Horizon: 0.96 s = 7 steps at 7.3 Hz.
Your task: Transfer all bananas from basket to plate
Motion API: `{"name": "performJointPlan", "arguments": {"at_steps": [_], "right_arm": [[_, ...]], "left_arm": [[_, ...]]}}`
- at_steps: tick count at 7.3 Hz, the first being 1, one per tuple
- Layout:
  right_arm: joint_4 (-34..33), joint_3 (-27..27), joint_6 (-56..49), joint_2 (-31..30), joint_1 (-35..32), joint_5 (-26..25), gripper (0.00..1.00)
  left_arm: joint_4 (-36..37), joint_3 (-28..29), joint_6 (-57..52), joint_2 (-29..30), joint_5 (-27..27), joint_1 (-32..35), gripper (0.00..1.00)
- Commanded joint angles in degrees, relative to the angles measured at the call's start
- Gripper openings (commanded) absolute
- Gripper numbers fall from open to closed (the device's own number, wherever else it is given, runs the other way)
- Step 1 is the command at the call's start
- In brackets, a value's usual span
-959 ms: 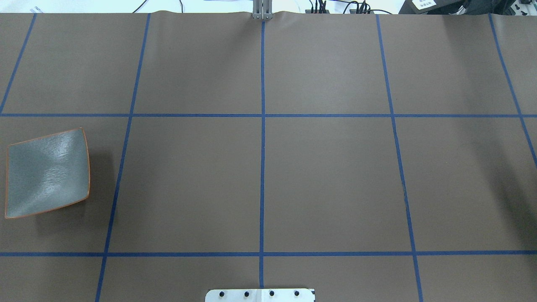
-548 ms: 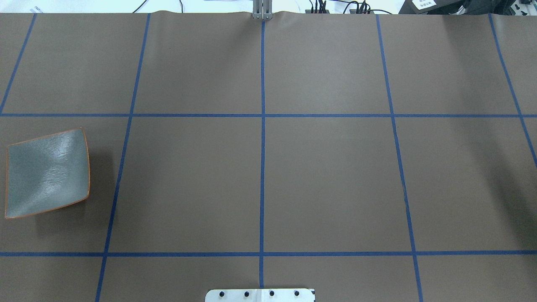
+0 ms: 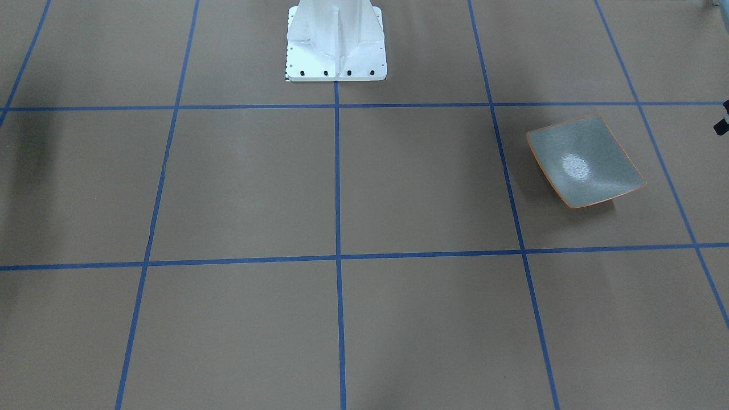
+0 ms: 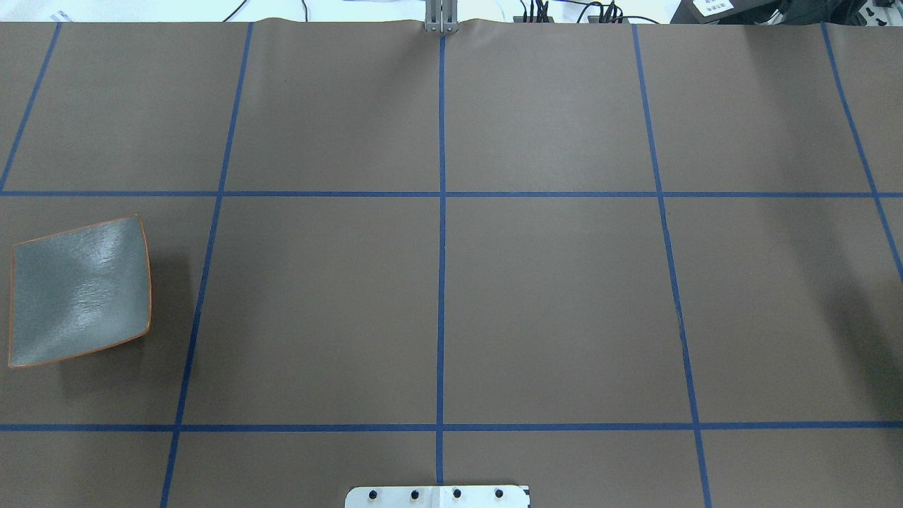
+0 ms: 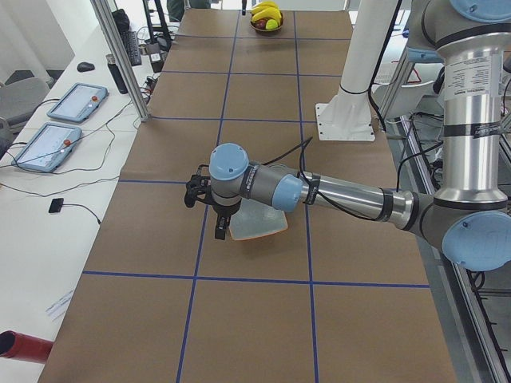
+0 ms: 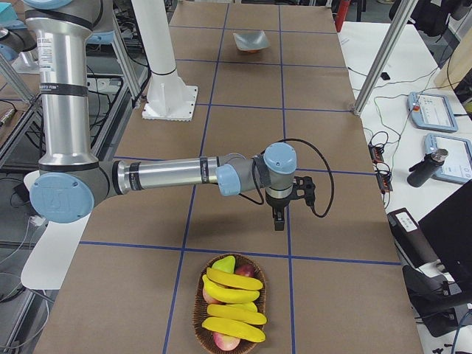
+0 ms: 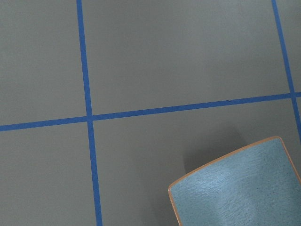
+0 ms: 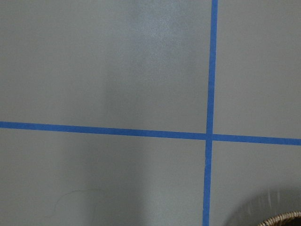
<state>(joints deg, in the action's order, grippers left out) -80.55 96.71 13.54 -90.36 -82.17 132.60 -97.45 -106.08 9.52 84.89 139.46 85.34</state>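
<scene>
The grey-green plate (image 4: 77, 293) with its orange rim lies bare at the table's left end, also seen in the front-facing view (image 3: 586, 162) and the left wrist view (image 7: 240, 188). My left gripper (image 5: 219, 227) hangs well above the plate's (image 5: 259, 227) outer edge, fingers down; it is open. At the table's right end a wicker basket (image 6: 199, 313) holds several yellow bananas (image 6: 234, 280). My right gripper (image 6: 279, 221) points down above the table a short way from the basket; it is open. The basket's rim (image 8: 282, 220) shows in the right wrist view.
Red and green fruit (image 6: 225, 341) lie among the bananas. The white robot pedestal (image 3: 336, 40) stands at the middle of the table's near edge. Aluminium posts (image 6: 380, 66) rise along the far edge. Side desks carry tablets (image 5: 48, 144) and cables.
</scene>
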Motion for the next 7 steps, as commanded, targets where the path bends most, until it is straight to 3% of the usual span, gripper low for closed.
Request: {"name": "performJointPlan", "arguments": {"at_steps": [1, 5, 7], "right_arm": [[0.04, 0.41, 0.17, -0.61, 0.17, 0.21, 1.0], [-0.14, -3.7, -1.31, -1.05, -0.52, 1.51, 0.96], [-0.83, -9.66, -11.03, 0.52, -8.4, 5.37, 0.96]], "left_arm": [[0.07, 0.17, 0.06, -0.07, 0.03, -0.7, 1.0], [0.16, 0.44, 0.23, 0.01, -0.41, -1.5, 1.0], [0.07, 1.23, 0.14, 0.1, -0.5, -1.5, 1.0]]}}
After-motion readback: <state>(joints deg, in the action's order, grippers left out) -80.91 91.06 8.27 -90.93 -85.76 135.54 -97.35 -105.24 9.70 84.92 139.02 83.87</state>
